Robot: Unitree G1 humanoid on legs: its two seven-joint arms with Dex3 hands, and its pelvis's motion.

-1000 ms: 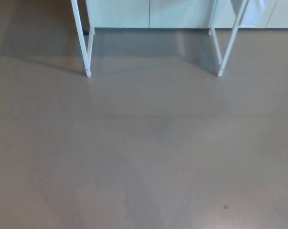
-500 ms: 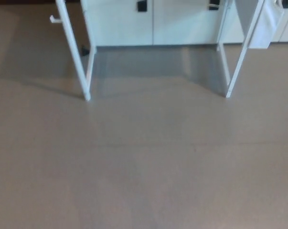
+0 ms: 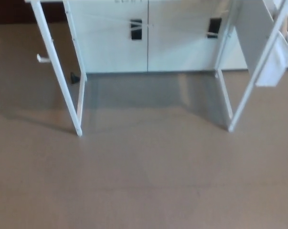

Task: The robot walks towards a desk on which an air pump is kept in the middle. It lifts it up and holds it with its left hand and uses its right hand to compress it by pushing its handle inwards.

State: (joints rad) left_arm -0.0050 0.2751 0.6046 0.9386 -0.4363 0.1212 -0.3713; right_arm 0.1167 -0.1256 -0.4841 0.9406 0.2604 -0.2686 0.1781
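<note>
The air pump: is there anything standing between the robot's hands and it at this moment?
That cannot be settled: neither the pump, the desk top, nor either hand is in the head view. Only bare floor lies before the white desk legs, with white cabinets behind. Nothing visible blocks the approach.

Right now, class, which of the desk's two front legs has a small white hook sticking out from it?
The left front leg: a short white hook juts from its outer side. The right front leg has none.
</note>
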